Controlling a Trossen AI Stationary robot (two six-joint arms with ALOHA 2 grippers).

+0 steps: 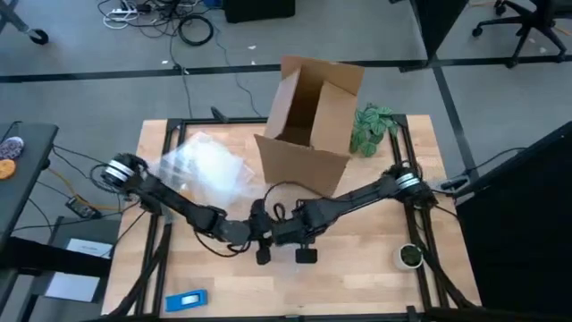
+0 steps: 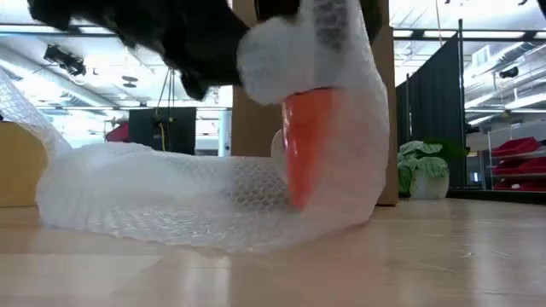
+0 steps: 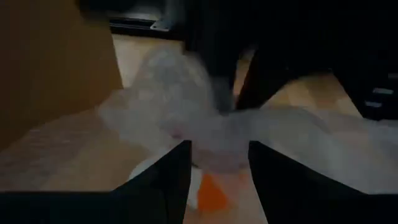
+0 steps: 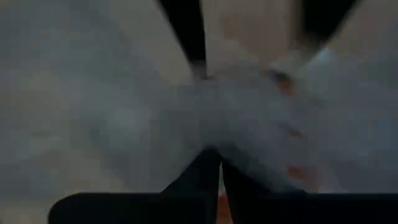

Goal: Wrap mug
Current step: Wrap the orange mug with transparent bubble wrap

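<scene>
Both arms meet just in front of the cardboard box, near the middle of the bench. The mug is down there between them, mostly buried in bubble wrap. From table height only a strip of orange peeks out, with the wrap pulled up and over its top and hanging down the far side. The rest of the sheet trails away from the mug and lies flat on the wood, spreading out beside the box on the left arm's side.

The left gripper has its fingers apart, with a bunched wad of wrap sitting in the gap between them and a bit of orange showing just below it. Whether the fingers actually press on the wrap I can't say. The right gripper looks pinched together, its fingers meeting at a fold of wrap, with orange glowing through the plastic right next to it.

Other stuff on the bench: a leafy green plant just beside the box on the right arm's side, a small dark green round thing with a white rim out toward the bench's right edge, well away from the box, and a blue flat object at the front edge.
</scene>
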